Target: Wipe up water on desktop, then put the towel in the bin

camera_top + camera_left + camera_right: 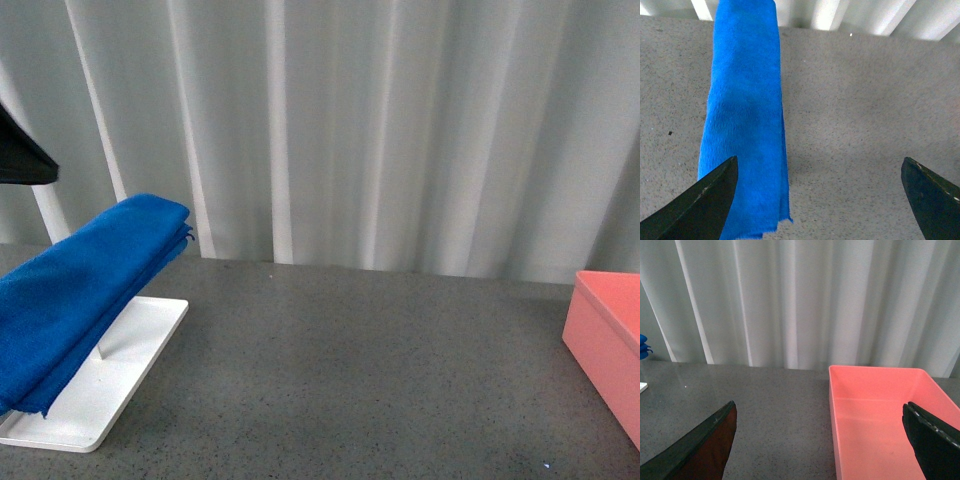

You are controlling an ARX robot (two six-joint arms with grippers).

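Observation:
The blue towel (80, 290) lies folded and slanted over the white tray (120, 385) at the left of the dark speckled desktop (360, 380). In the left wrist view the towel (745, 120) stretches away from one fingertip (705, 200); my left gripper (820, 200) is open and empty above the desktop (865, 110). The salmon-pink bin (608, 340) stands at the right edge. In the right wrist view my right gripper (820, 442) is open and empty, one finger (935, 445) over the bin (880, 410). No water shows.
White pleated curtains (380, 130) hang behind the desktop's far edge. A dark part (20, 155) of the left arm shows at the upper left of the front view. A thin rod (102, 352) stands on the tray under the towel.

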